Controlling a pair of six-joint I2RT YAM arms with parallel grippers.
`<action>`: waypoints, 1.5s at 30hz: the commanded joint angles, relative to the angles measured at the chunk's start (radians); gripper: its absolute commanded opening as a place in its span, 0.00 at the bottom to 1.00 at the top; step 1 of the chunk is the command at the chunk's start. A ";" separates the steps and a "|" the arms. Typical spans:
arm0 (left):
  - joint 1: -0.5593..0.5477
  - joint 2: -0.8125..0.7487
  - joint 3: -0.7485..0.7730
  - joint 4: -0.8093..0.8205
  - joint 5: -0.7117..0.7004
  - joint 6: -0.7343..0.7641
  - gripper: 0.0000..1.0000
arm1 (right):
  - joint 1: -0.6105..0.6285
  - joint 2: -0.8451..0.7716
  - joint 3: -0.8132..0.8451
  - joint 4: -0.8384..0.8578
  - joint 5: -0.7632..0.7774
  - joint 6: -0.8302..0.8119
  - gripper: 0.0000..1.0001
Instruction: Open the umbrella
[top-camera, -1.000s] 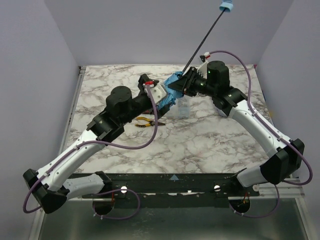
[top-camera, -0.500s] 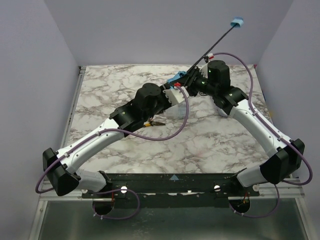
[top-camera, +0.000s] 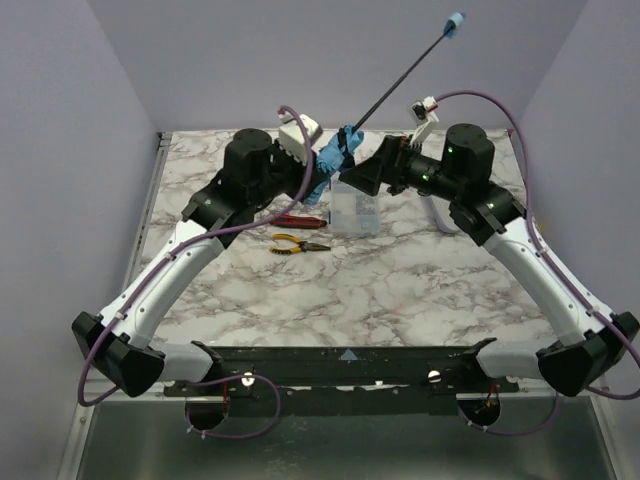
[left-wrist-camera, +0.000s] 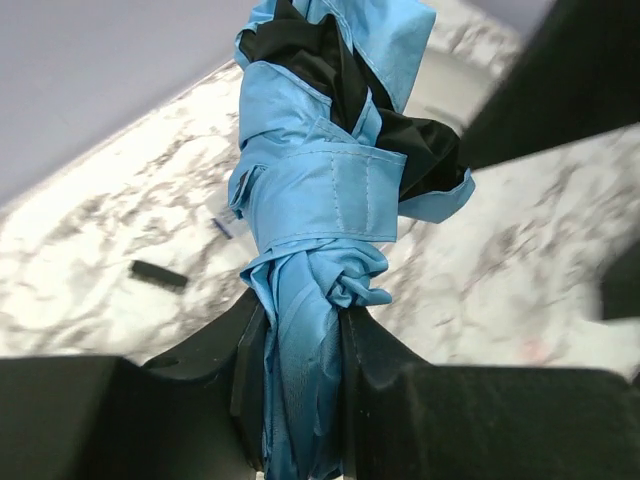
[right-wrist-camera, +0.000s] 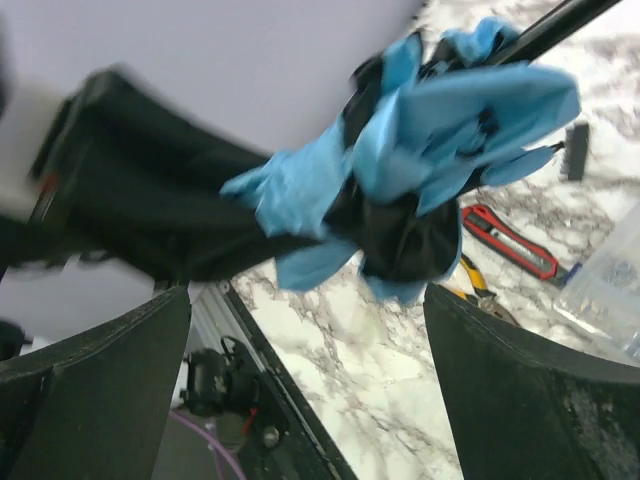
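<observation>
Umbrella: we see it shut, a crumpled bundle of soft sky-blue cloth with black folds poking out near the top.
Strap: a flat blue band with stitched edges wraps around the bundle.
Shaft: a thin, straight black rod that slants up and to the right out of the bundle.
Handle: a small light-blue knob sits on the high end of the shaft, up in front of the back wall.
Where the umbrella is: we see it held up in the air over the far middle of the table, between the two grippers.
Left gripper: its two black fingers squeeze tight on the lower end of the blue cloth, one on each side.
Right gripper: its fingers are spread wide with nothing between them. The bundle hangs in front of them and does not touch them. From above, this gripper sits just beside the bundle.
Table: a flat, smooth top, white with grey marble swirls.
Clear box: a see-through plastic tub stands on the table under the bundle. We cannot tell if anything is in it.
Red box cutter: it lies flat on the table, just left of the clear box.
Yellow pliers: they lie flat too, near the red box cutter and closer to the arms.
Small black piece: a short dark bar lies on the marble. We cannot tell what it is.
</observation>
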 joint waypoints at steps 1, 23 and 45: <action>0.128 -0.079 -0.017 0.204 0.362 -0.364 0.00 | -0.002 -0.105 -0.036 0.035 -0.154 -0.196 1.00; 0.247 -0.125 -0.338 1.118 0.999 -1.200 0.00 | -0.003 -0.024 0.030 0.397 -0.470 -0.118 0.65; 0.236 -0.374 -0.275 0.299 0.589 -0.088 0.73 | -0.002 -0.056 0.014 0.225 -0.430 -0.261 0.00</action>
